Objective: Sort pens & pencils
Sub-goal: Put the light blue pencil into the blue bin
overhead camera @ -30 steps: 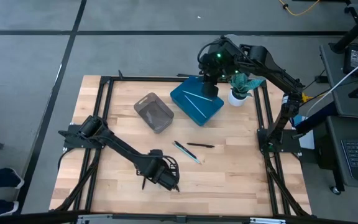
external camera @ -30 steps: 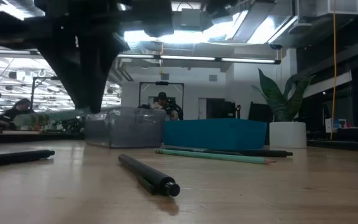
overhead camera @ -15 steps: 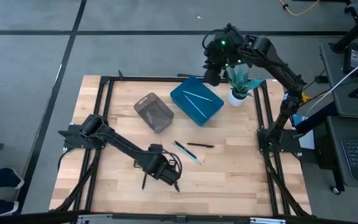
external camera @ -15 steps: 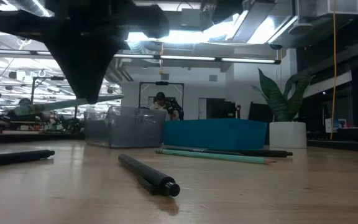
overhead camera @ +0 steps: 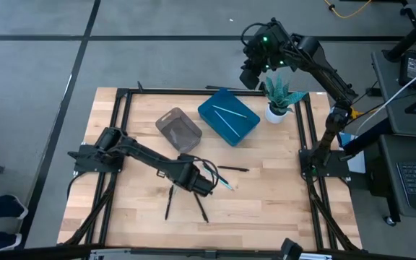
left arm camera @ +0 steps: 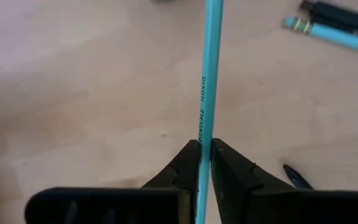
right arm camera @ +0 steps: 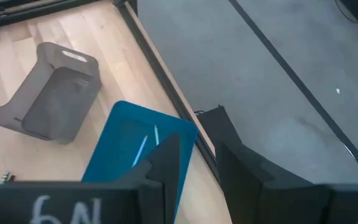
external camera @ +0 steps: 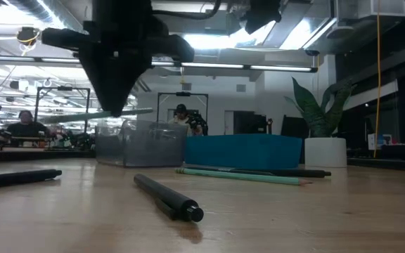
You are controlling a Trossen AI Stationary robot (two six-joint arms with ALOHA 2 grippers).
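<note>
My left gripper [overhead camera: 199, 183] hangs above the table's middle, shut on a light blue pencil [left arm camera: 205, 87] that runs nearly level in the low view [external camera: 83, 118]. Below it two black sticks [overhead camera: 168, 203] [overhead camera: 202, 210] lie flat on the wood. Another light blue pencil [overhead camera: 221, 178] and a black stick [overhead camera: 234, 168] lie side by side to its right. A blue tray [overhead camera: 215, 123] at the far middle holds two light blue pencils [overhead camera: 230, 110]. My right gripper [right arm camera: 204, 168] is open and holds nothing, high up beyond the table's far edge [overhead camera: 249, 75]. My left gripper pinches the light blue pencil's shaft [left arm camera: 202, 142] between its two fingers, just below the printed lettering. The fingers come from above, pointing steeply down, and lie across the pencil. The pencil is lifted clear of the table and sits close to level.
A grey bin [overhead camera: 179, 131] stands left of the blue tray. A plant in a white pot [overhead camera: 276, 108] stands at the far right. A black frame [overhead camera: 121, 137] runs around the table. People sit in the room behind [external camera: 183, 116].
My left gripper has carried the pencil up and toward the table's far side, rolling at the wrist, and has uncovered the two black sticks beneath it. My right gripper has swung from above the blue tray out past the table's far edge, staying open.
</note>
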